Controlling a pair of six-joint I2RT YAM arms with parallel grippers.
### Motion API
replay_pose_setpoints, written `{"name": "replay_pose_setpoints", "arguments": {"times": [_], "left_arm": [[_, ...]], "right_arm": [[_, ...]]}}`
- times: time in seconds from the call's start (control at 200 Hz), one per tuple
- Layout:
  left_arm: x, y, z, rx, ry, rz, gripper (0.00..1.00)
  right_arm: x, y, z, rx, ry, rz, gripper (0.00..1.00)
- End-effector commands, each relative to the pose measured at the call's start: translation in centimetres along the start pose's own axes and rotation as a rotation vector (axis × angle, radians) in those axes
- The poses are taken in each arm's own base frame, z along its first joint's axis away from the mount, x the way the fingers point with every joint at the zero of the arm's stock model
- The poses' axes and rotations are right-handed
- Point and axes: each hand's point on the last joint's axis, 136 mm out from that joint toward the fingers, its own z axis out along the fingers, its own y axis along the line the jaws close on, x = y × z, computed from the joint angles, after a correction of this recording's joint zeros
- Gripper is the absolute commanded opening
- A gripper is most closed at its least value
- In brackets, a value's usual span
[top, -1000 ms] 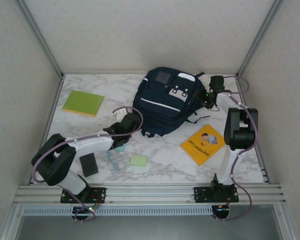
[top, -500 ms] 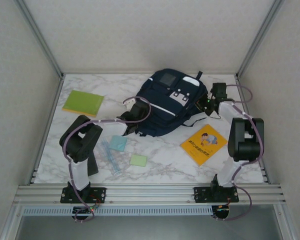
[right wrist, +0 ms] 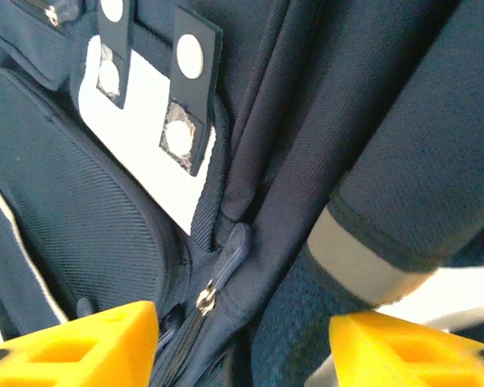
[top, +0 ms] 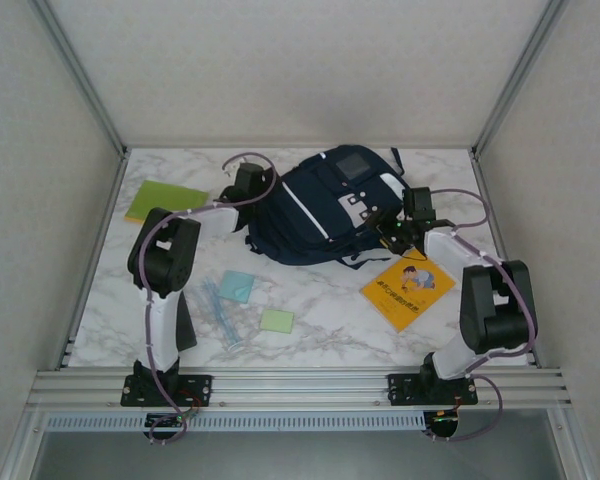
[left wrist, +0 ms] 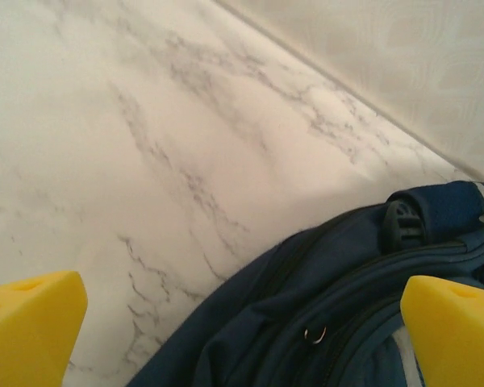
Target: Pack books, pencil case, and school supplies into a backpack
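- Well, my right gripper (right wrist: 242, 347) hangs with fingers wide apart over the zip pull (right wrist: 232, 254); I should pinch it square.
- My left gripper (left wrist: 242, 330), fingers wide too, should hold the backpack (top: 320, 200) at the back of the table (top: 320, 300).

One backpack (top: 325, 200). Two books: a green book (top: 150, 200) and an orange book (top: 408, 288). Two pads: a blue pad (top: 236, 287) and a green pad (top: 276, 320). One pencil case (top: 185, 328) (half hidden by an arm (top: 158, 305)). Some blue sticks (top: 220, 318), too thin to count.
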Motion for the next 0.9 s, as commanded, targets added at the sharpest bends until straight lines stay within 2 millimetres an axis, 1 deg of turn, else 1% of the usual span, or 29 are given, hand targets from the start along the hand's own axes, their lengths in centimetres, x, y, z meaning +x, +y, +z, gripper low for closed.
{"name": "replay_pose_setpoints", "arguments": {"times": [0.0, 0.055, 0.105, 0.14, 0.18, 0.225, 0.24, 0.25, 0.285, 0.325, 0.35, 0.425, 0.435, 0.485, 0.586, 0.681, 0.781, 0.896], "left_arm": [[-1.7, -0.4, -3.3, -0.016, 0.020, 0.126, 1.00], [-1.8, -0.2, -5.5, -0.014, 0.031, 0.143, 1.00], [-1.3, -0.3, -7.5, 0.009, 0.052, 0.147, 1.00], [-0.3, -0.3, -8.8, 0.022, 0.075, 0.157, 1.00], [0.2, -0.7, -10.5, 0.038, 0.083, 0.172, 1.00], [1.6, -1.3, -12.3, 0.055, 0.104, 0.194, 1.00], [2.3, -1.3, -12.8, 0.059, 0.118, 0.201, 1.00], [2.4, -1.6, -13.2, 0.068, 0.118, 0.201, 1.00], [3.6, -2.1, -14.4, 0.093, 0.141, 0.206, 1.00], [5.2, -2.7, -15.6, 0.120, 0.168, 0.213, 1.00], [5.9, -3.2, -16.3, 0.141, 0.181, 0.213, 1.00], [8.4, -4.2, -17.9, 0.194, 0.221, 0.206, 1.00], [8.7, -4.4, -18.2, 0.203, 0.224, 0.206, 1.00], [10.2, -5.4, -19.0, 0.250, 0.242, 0.216, 1.00], [13.0, -7.6, -20.4, 0.331, 0.277, 0.290, 1.00], [15.1, -9.8, -21.0, 0.414, 0.306, 0.368, 0.93], [16.3, -12.0, -20.8, 0.497, 0.332, 0.407, 0.86], [16.9, -14.7, -20.8, 0.584, 0.363, 0.428, 0.72]], "right_arm": [[-0.1, -1.6, -1.4, 0.079, -0.045, -0.054, 0.67], [-0.2, -2.0, -1.3, 0.090, -0.043, -0.059, 0.68], [-0.2, -2.2, -0.9, 0.094, -0.040, -0.057, 0.68], [-0.3, -2.4, -0.4, 0.091, -0.037, -0.052, 0.68], [-0.4, -2.2, 0.3, 0.077, -0.033, -0.050, 0.68], [-0.6, -2.1, 1.3, 0.059, -0.026, -0.045, 0.67], [-0.6, -2.1, 1.6, 0.054, -0.023, -0.041, 0.67], [-0.6, -2.0, 1.8, 0.051, -0.020, -0.038, 0.66], [-0.7, -1.8, 2.6, 0.038, -0.008, -0.029, 0.63], [-0.8, -1.5, 3.3, 0.016, 0.005, -0.015, 0.56], [-0.8, -1.2, 3.7, -0.002, 0.011, -0.005, 0.44], [-0.8, 0.2, 3.9, -0.075, 0.025, 0.016, 0.03], [-0.8, 0.5, 3.9, -0.085, 0.024, 0.017, 0.00], [-0.7, 1.6, 3.2, -0.119, 0.026, 0.025, 0.00], [-0.4, 3.4, 1.2, -0.166, 0.023, 0.051, 0.00], [-0.1, 4.7, -0.7, -0.189, 0.018, 0.082, 0.00], [0.2, 6.1, -1.9, -0.207, 0.014, 0.104, 0.00], [0.2, 7.3, -2.9, -0.236, -0.008, 0.131, 0.00]]}}
